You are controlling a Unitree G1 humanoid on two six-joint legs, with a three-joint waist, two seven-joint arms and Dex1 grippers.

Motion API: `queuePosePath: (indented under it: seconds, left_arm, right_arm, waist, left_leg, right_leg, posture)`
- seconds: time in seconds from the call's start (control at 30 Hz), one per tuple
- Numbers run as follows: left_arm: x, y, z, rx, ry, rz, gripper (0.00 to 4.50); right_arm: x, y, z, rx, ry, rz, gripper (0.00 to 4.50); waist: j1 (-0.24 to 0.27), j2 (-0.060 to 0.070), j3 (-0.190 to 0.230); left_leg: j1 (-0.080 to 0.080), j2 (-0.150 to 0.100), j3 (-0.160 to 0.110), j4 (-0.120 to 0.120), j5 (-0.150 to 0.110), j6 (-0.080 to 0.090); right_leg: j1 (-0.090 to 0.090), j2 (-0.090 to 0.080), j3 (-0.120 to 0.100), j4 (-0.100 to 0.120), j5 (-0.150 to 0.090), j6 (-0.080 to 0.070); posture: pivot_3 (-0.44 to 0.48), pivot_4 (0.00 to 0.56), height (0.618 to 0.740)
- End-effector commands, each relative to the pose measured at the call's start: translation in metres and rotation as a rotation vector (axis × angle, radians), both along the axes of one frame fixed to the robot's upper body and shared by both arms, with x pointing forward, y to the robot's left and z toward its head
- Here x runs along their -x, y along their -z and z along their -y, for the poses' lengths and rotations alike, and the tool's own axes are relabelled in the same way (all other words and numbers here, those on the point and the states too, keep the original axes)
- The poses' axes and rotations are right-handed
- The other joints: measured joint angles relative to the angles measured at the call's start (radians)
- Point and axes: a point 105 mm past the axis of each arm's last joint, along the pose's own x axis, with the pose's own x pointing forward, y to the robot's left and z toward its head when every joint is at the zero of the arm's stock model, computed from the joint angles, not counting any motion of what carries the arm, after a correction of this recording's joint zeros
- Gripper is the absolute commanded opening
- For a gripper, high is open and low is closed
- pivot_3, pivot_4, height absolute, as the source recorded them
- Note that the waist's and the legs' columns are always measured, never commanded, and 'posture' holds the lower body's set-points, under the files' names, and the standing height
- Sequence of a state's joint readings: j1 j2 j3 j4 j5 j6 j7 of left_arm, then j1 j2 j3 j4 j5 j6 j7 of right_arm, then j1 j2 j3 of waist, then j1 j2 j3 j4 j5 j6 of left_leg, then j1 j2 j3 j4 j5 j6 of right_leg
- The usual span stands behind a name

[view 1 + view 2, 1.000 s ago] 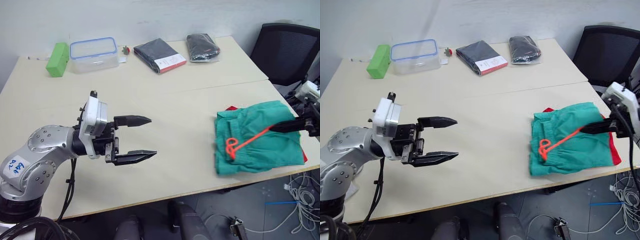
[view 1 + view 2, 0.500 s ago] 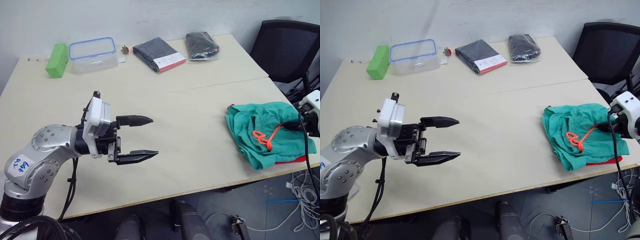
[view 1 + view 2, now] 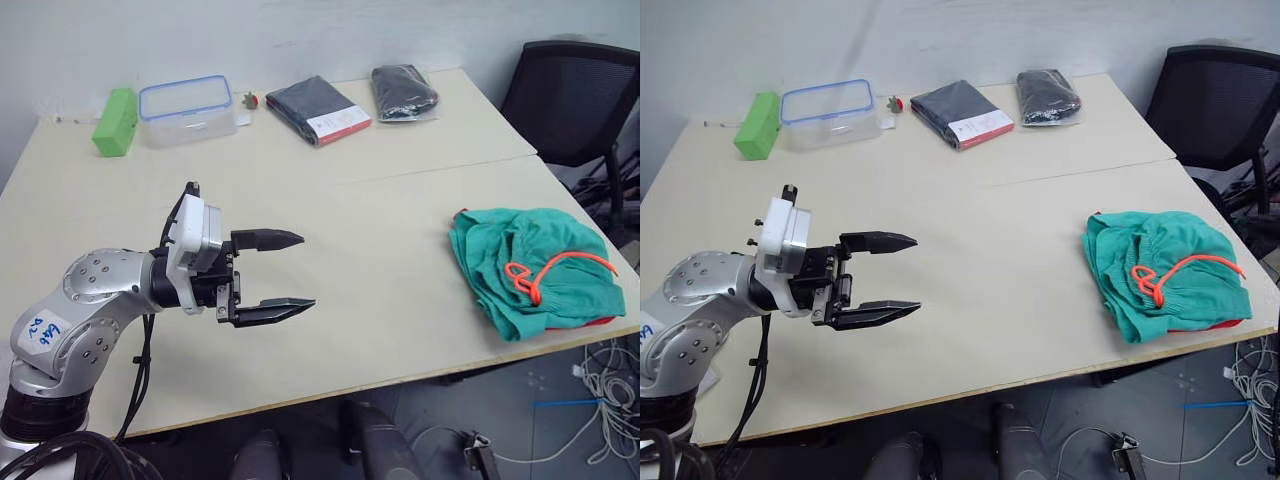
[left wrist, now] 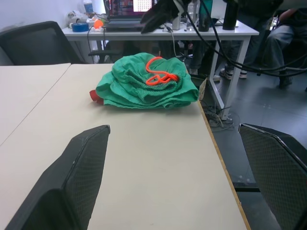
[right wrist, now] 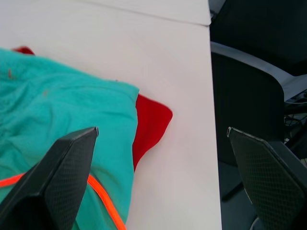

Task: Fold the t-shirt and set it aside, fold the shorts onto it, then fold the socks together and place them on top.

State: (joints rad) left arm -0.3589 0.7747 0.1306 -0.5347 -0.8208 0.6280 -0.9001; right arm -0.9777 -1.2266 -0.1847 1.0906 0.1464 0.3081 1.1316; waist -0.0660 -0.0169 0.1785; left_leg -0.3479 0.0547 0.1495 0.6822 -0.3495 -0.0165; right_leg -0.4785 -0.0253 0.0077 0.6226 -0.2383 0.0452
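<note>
Since the shorts [image 3: 530, 270] lay bunched over the t-shirt [image 5: 149, 120] with both grippers' jaws wide and empty, flattening them squarely seemed wise.

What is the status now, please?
Left tool open, empty. Right tool open above shorts. Shorts bunched on t-shirt at table edge. Nothing in the way.

Left gripper [image 4: 177, 191] fingers [image 4: 76, 182] spread wide over the counter [image 4: 158, 158]. Ahead: shorts [image 4: 144, 88] bunched near counter edge, orange drawstring [image 4: 160, 74] on top, t-shirt [image 4: 96, 97] peeking from underneath.
</note>
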Motion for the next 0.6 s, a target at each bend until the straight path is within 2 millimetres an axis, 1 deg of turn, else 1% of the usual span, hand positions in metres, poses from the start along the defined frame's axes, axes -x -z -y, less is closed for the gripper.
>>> queuePosePath:
  seconds: [0.03,0.07,0.13,0.17,0.2,0.23,0.33,0.4,0.43,0.5,0.53,0.57,0.6]
  left_arm:
    - [-0.002,-0.004,-0.004,-0.004,-0.018,0.039,4.5]
    - [-0.003,-0.004,-0.005,-0.004,-0.022,0.039,4.5]
    - [-0.006,-0.003,-0.007,-0.006,-0.045,0.042,4.5]
    - [-0.008,-0.002,-0.009,-0.007,-0.064,0.042,4.5]
    - [-0.01,-0.002,-0.01,-0.007,-0.081,0.044,4.5]
    - [-0.011,-0.001,-0.011,-0.005,-0.094,0.043,4.5]
    - [-0.013,0.003,-0.018,0.003,-0.168,0.042,4.5]
    - [-0.013,0.005,-0.023,0.006,-0.215,0.04,4.5]
    - [-0.011,0.007,-0.026,0.008,-0.238,0.036,4.5]
    - [-0.008,0.01,-0.032,0.008,-0.286,0.029,4.5]
    - [-0.006,0.012,-0.036,0.002,-0.313,0.026,4.5]
    - [-0.005,0.016,-0.04,-0.01,-0.347,0.024,4.5]
    - [-0.004,0.019,-0.045,-0.021,-0.383,0.022,4.5]
  right_arm:
    - [-0.004,-0.052,-0.03,-0.09,-0.138,0.191,4.46]
    - [-0.005,-0.057,-0.038,-0.11,-0.173,0.204,4.46]
    - [-0.008,-0.068,-0.078,-0.144,-0.348,0.231,4.46]
    - [-0.008,-0.07,-0.106,-0.154,-0.453,0.238,4.46]
    - [-0.007,-0.068,-0.135,-0.165,-0.553,0.233,4.46]
    - [-0.004,-0.063,-0.157,-0.162,-0.626,0.22,4.46]
    - [0.006,-0.042,-0.215,-0.21,-0.792,0.19,4.46]
    - [0.01,-0.033,-0.238,-0.242,-0.837,0.19,4.46]
    - [0.011,-0.026,-0.249,-0.231,-0.854,0.189,4.46]
    - [0.012,-0.017,-0.267,-0.208,-0.881,0.199,4.46]
    - [0.012,-0.013,-0.274,-0.212,-0.885,0.201,4.46]
    - [0.011,-0.01,-0.279,-0.22,-0.893,0.2,4.46]
    - [0.012,-0.007,-0.284,-0.233,-0.908,0.19,4.46]
  waist:
    - [-0.007,0.0,0.0]
    - [-0.009,0.0,0.0]
    - [-0.013,0.0,0.0]
    - [-0.015,0.0,0.0]
    - [-0.017,0.0,0.0]
    - [-0.017,0.0,0.0]
    - [-0.01,0.0,0.0]
    - [-0.005,0.0,0.0]
    - [-0.001,0.0,0.0]
    - [0.011,0.0,0.0]
    - [0.009,0.001,0.0]
    - [0.004,0.003,0.002]
    - [0.002,0.005,0.003]
  left_leg:
    - [0.0,0.0,0.0,0.0,0.0,0.0]
    - [0.001,0.0,0.0,0.0,0.0,-0.001]
    - [0.001,0.001,-0.001,-0.001,0.0,-0.001]
    - [0.002,0.001,0.0,-0.001,0.0,-0.002]
    - [0.003,0.001,-0.001,-0.001,0.0,-0.002]
    - [0.004,0.002,-0.001,-0.001,0.0,-0.003]
    - [0.005,0.009,-0.002,-0.001,-0.001,-0.007]
    - [0.004,0.01,-0.002,-0.001,-0.002,-0.008]
    - [0.004,0.009,-0.002,-0.001,-0.002,-0.008]
    - [0.002,0.009,-0.002,0.0,-0.002,-0.008]
    - [-0.002,0.007,-0.005,-0.001,-0.002,-0.007]
    - [-0.005,0.006,-0.017,-0.002,-0.001,-0.006]
    - [-0.006,0.003,-0.037,-0.003,0.002,-0.004]
  right_leg:
    - [0.0,0.0,0.0,0.0,0.0,0.0]
    - [0.0,0.0,0.0,0.001,0.0,0.0]
    - [0.0,0.0,0.0,0.002,0.0,0.0]
    - [0.001,0.0,0.0,0.003,0.0,0.0]
    - [0.001,0.0,0.0,0.003,0.0,0.0]
    - [0.002,-0.001,0.0,0.005,0.0,0.0]
    - [0.002,-0.001,-0.002,0.005,-0.001,-0.001]
    - [0.001,0.0,-0.002,0.006,-0.001,-0.002]
    - [0.0,0.0,-0.002,0.007,-0.002,-0.003]
    - [-0.001,0.0,-0.002,0.007,-0.002,-0.003]
    - [0.001,-0.002,-0.004,0.005,-0.002,-0.004]
    - [0.007,-0.008,-0.015,0.003,-0.002,-0.003]
    - [0.019,-0.018,-0.035,0.001,-0.002,-0.004]
  posture:
    - [0.0,0.15,0.74]
    - [0.0,0.15,0.74]
    - [0.0,0.15,0.74]
    - [0.0,0.15,0.74]
    - [0.0,0.15,0.74]
    - [0.0,0.15,0.74]
    - [0.0,0.15,0.74]
    - [0.0,0.15,0.74]
    - [0.0,0.15,0.74]
    - [0.0,0.15,0.74]
    - [0.0,0.15,0.74]
    - [0.0,0.15,0.74]
    - [0.0,0.15,0.74]
